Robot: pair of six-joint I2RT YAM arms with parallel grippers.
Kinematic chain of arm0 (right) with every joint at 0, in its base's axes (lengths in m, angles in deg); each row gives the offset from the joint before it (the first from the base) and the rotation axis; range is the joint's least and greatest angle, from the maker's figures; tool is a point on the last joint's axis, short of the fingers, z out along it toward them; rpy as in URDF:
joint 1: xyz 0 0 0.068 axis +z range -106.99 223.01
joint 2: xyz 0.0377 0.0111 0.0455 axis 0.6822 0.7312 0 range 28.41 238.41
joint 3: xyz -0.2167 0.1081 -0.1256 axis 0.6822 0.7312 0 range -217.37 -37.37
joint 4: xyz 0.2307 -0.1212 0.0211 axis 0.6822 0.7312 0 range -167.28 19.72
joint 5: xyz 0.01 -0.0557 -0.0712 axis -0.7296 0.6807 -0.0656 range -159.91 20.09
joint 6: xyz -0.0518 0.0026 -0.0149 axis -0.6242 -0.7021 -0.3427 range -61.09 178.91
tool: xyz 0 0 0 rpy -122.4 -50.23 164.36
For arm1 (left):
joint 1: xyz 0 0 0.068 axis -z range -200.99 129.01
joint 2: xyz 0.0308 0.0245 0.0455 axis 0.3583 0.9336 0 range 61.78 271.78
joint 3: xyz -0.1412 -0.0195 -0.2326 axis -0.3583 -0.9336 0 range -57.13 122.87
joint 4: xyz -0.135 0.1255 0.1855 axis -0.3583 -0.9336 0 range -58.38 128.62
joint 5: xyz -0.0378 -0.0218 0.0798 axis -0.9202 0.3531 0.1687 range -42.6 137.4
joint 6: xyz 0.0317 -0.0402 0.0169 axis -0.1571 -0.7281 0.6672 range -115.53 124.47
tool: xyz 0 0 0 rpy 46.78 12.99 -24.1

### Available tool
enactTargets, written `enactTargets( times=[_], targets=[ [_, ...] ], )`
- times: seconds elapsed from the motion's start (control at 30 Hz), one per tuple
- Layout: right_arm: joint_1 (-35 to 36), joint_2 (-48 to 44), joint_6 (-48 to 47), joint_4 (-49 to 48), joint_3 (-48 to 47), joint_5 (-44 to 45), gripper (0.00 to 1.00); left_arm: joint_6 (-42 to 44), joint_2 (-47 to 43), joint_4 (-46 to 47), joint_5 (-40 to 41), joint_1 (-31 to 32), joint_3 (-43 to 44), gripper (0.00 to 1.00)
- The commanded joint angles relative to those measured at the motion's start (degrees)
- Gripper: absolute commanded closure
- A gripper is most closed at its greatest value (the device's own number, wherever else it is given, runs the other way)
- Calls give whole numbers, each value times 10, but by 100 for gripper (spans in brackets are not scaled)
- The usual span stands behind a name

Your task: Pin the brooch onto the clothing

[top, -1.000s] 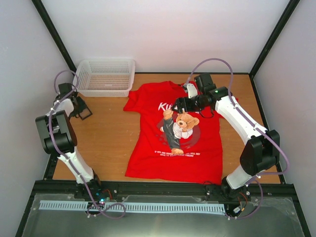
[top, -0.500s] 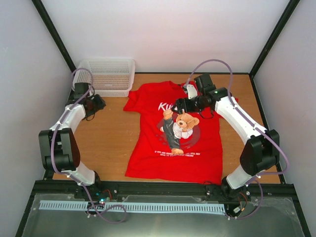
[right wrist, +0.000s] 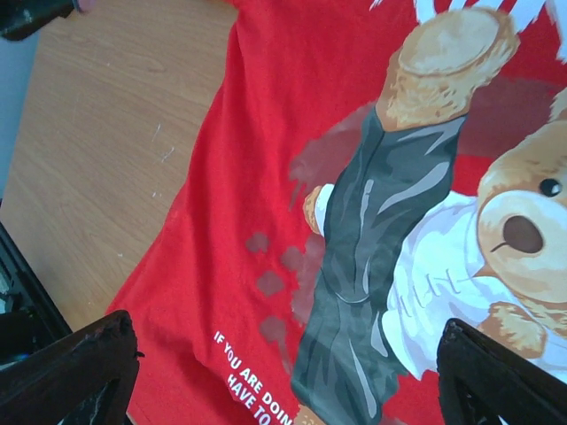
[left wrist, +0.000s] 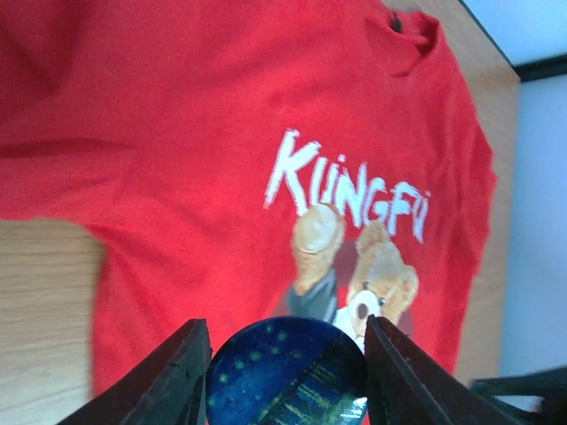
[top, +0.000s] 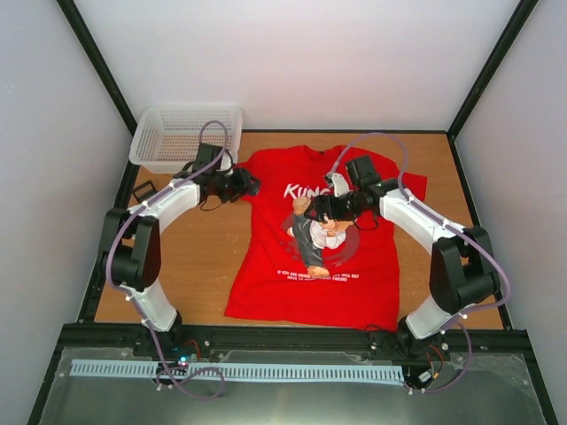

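Basket first: one white mesh basket [top: 186, 135] sits at the far left corner of the wooden table [top: 190, 257]. Just in front of it, near the table's left edge, lies one small black object [top: 142, 189], too small to identify.

Of the two arms, the left arm [top: 168, 202] stretches from its base across to the near sleeve of the shirt. Its wrist view shows the left gripper [left wrist: 283, 341] part closed on the brooch [left wrist: 283, 376]. This is a single round dark-blue pin flecked with yellow-green, clamped edge to edge between the two black fingers [left wrist: 173, 381]. The brooch hangs above the red fabric, short of the printed bear. Whether it touches the cloth cannot be told.

In the middle of the table lies one bright red short-sleeved T-shirt [top: 266, 274], spread flat with its collar toward the far wall. It carries one line of white KUNGFU lettering [left wrist: 345, 190], one kicking brown teddy bear [right wrist: 407, 221] in dark trousers, and small white text lower down.

Further right, the right arm [top: 425, 226] bends in from its base. The right gripper [right wrist: 285, 328] hovers over the bear print with its jaws spread wide and nothing between them. Only the shirt's print shows beneath, and it is unclear whether the fingertips meet the fabric.
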Motion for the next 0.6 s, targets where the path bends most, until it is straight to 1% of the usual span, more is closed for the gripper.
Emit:
enactTargets(
  times=[0.0,0.07,0.13,0.23,0.3,0.37,0.5,0.57],
  targets=[
    [1,2,18,-112,53,-34,11,-18,39,29,-112,11,61,54],
    [2,-14,4,-154,77,-18,11,-9,58,23,-153,12,76,54],
    [3,-34,-27,-196,98,-12,11,8,73,-3,-174,13,90,54],
    [9,-59,-109,-246,117,-9,10,30,90,-39,-194,13,101,54],
    [20,-68,-180,-263,123,-12,9,38,97,-50,-212,14,101,54],
    [43,-74,-247,-279,129,21,9,47,100,-64,-225,16,103,54],
    [88,-109,-455,-338,183,63,10,76,107,-104,-238,17,118,54],
    [93,-120,-515,-353,200,62,8,89,108,-123,-247,17,124,54]
  ],
)
